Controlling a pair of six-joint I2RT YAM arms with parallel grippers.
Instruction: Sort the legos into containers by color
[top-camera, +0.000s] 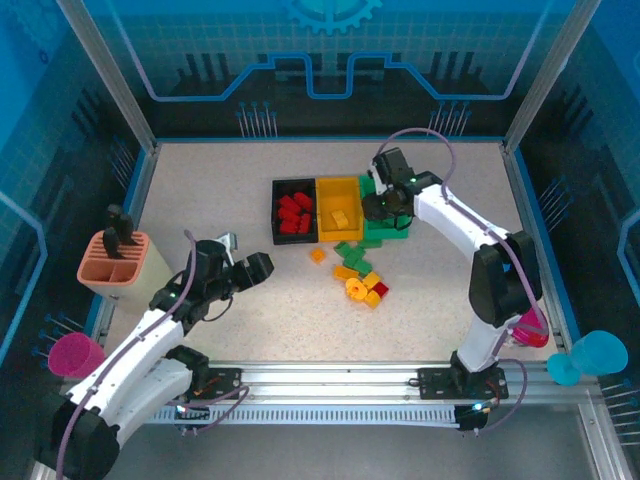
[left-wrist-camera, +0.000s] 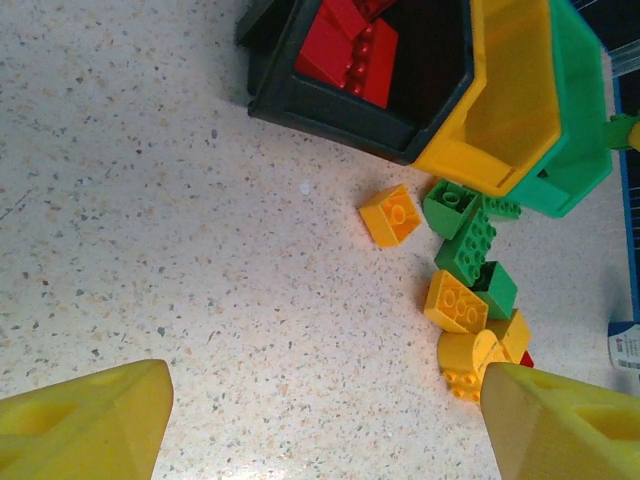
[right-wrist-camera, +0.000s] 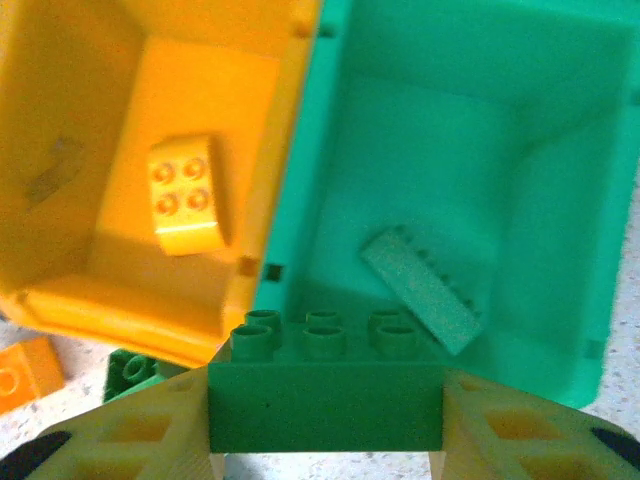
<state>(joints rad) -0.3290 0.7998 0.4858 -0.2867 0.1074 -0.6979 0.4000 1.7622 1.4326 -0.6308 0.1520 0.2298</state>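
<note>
red legos (left-wrist-camera: 350, 45) in black bin (left-wrist-camera: 330, 112); loose legos (left-wrist-camera: 470, 290) beside yellow bin (left-wrist-camera: 510, 90)

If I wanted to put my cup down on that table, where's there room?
Bare table lies between the slotted holder and the black bin, and along the far edge behind it. It is crowded before the yellow bin, where loose bricks cluster.
</note>
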